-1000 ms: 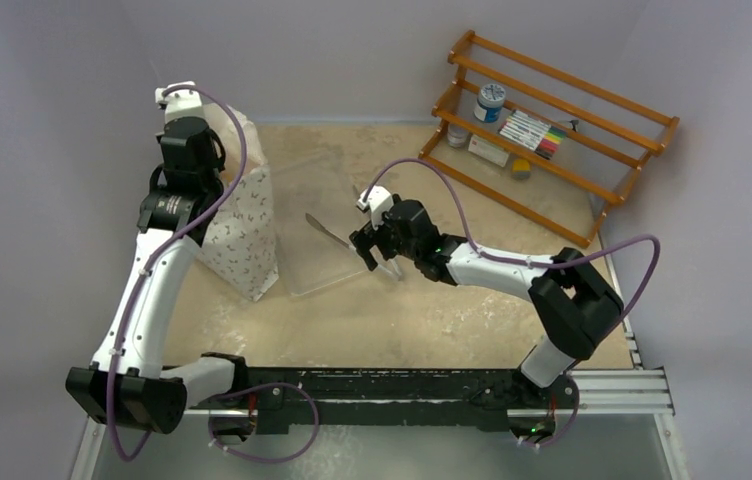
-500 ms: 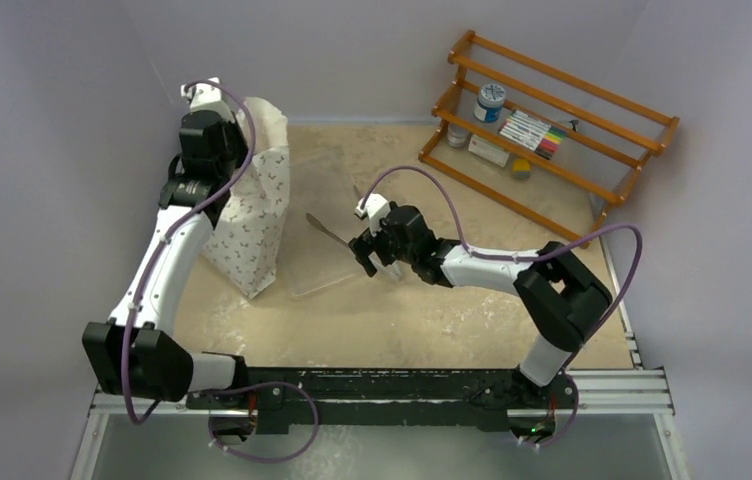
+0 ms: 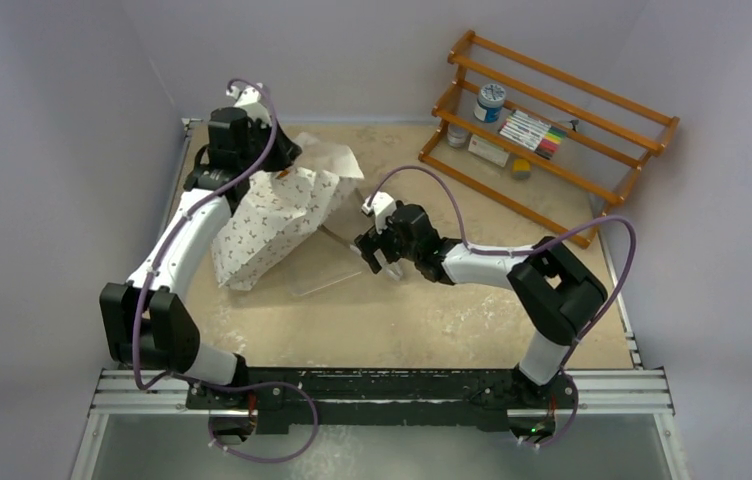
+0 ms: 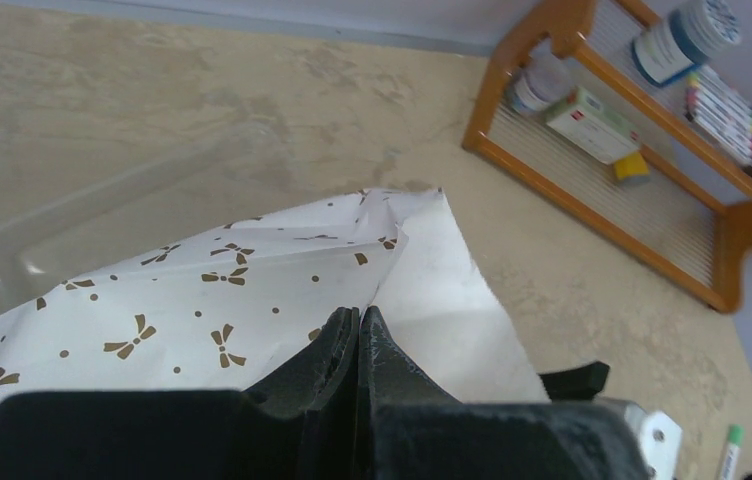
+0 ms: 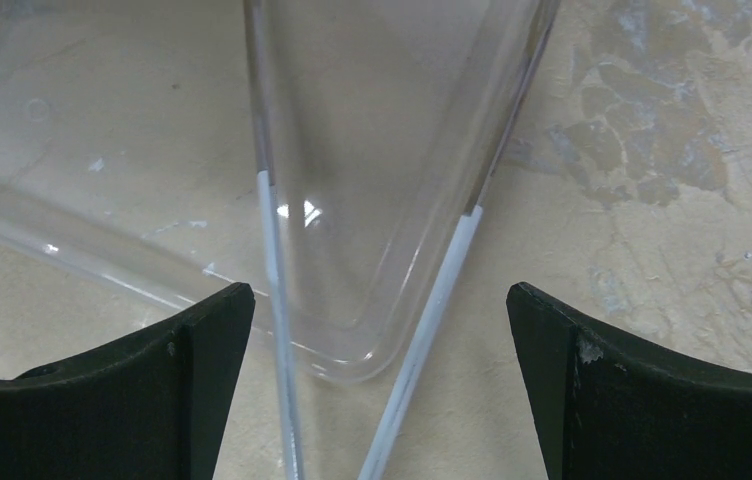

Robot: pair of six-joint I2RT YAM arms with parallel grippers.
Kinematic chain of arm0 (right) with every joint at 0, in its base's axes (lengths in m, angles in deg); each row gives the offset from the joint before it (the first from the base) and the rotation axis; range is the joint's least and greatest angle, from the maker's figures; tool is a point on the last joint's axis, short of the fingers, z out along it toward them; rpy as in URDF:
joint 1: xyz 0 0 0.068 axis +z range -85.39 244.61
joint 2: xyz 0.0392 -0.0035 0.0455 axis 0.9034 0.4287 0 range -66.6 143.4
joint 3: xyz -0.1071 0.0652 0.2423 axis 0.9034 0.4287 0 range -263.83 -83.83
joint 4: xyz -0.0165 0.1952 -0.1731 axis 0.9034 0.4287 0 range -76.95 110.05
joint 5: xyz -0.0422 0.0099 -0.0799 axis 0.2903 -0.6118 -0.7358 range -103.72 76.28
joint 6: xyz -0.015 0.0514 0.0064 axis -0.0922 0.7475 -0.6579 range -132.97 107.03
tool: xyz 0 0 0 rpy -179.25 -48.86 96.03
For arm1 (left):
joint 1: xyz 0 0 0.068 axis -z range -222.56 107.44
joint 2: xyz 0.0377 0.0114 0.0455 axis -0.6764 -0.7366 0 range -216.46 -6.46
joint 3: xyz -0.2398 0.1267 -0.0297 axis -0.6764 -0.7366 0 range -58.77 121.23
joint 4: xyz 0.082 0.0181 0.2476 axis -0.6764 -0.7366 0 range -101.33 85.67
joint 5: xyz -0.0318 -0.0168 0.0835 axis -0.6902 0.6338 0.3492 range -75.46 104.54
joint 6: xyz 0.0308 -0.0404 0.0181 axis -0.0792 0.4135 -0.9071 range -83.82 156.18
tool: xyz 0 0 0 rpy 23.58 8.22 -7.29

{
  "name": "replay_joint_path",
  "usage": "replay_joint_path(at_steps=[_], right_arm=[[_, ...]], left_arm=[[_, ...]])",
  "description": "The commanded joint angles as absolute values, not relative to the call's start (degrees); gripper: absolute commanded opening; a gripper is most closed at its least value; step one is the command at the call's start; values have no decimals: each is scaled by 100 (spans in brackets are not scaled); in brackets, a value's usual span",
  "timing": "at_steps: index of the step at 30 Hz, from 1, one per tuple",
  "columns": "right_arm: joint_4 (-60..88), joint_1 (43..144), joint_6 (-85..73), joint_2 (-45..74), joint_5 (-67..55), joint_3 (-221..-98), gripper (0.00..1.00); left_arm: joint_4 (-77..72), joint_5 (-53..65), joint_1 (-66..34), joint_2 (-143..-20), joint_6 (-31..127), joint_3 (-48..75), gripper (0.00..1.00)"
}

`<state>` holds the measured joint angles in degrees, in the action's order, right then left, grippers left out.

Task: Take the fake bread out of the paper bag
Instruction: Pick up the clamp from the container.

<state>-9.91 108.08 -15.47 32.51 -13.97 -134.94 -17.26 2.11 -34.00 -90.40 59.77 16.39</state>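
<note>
Across the whole scene, a sandy, mottled table (image 3: 402,320). At 2 o'clock on it, close to the back wall, a wooden rack (image 3: 562,80) with slatted shelves, set askew.

At 10 o'clock, a white bag (image 3: 272,225) printed with small brown bows. Tipped steeply toward 3 o'clock, lower end resting on the table, upper end raised and hanging over the 9 o'clock side of the tray (image 3: 327,275). Bread hidden; cannot tell where.

Near the centre, just to 3 o'clock of the bag, the clear tray, flat on the table and partly covered by the paper. Only its near edge and one rounded corner plain to see.

Up at 11 o'clock, left pincer (image 4: 360,315), fingers pressed together on a fold of paper at the bag's top edge.

At the centre, right pincer (image 5: 380,300), at the tray's 3 o'clock corner and pointing toward 9 o'clock. Fingers (image 5: 192,350) spread wide apart, clamped on nothing.

Between those fingers, metal tongs (image 5: 270,230). Both thin arms running over the tray's corner, drawing closer together toward the wrist, touching neither finger in the wrist view.

On the rack's shelves, a blue-lidded jar (image 3: 490,98), a row of coloured markers (image 3: 537,132) and a small white box (image 3: 489,151).
</note>
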Motion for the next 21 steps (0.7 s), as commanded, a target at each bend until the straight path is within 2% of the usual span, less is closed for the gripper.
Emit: replay_joint_path(at_steps=[1, 6, 13, 21], right_arm=[[-1359, 10716, -1457, 3331, -1231, -13498, 100], [-1423, 10707, -1407, 3399, -1005, -13483, 99], [-1528, 10712, -1420, 3415, -888, -13362, 97], [-1593, 10707, -1455, 3542, -888, -13356, 84]], left_arm=[[-1531, -612, -3161, -8930, 6265, 1481, 0], [-1856, -354, -2753, -8612, 6212, 1159, 0], [-2614, 522, -2709, -7733, 6071, 720, 0], [-2905, 1753, -2718, -7177, 6163, 484, 0]])
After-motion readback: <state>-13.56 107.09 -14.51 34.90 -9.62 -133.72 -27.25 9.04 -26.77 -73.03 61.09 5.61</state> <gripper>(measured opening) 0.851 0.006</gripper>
